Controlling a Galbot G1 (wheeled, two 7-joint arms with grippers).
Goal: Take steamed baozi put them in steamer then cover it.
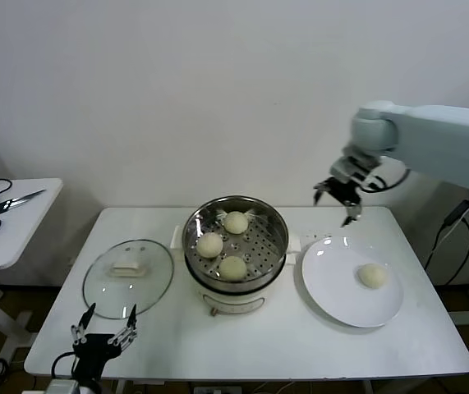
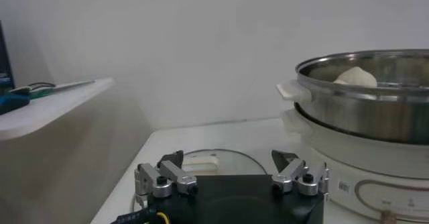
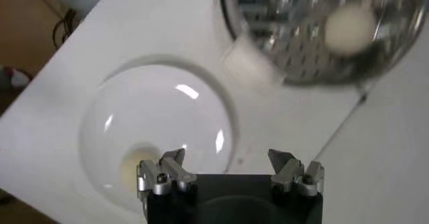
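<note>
The right hand (image 1: 337, 203) hangs open above the plate (image 1: 333, 283); the left hand (image 1: 103, 330) is held open, well above the table in front of the lid (image 1: 127, 277).

The right arm (image 1: 448, 139) is big, smooth and pale blue-white, with a rounded grey joint near the wrist and a thin black cable looping beside it. Both grippers, the right gripper (image 1: 338, 199) and the left gripper (image 1: 103, 324), are black with silver finger pieces and small dark screws.
</note>
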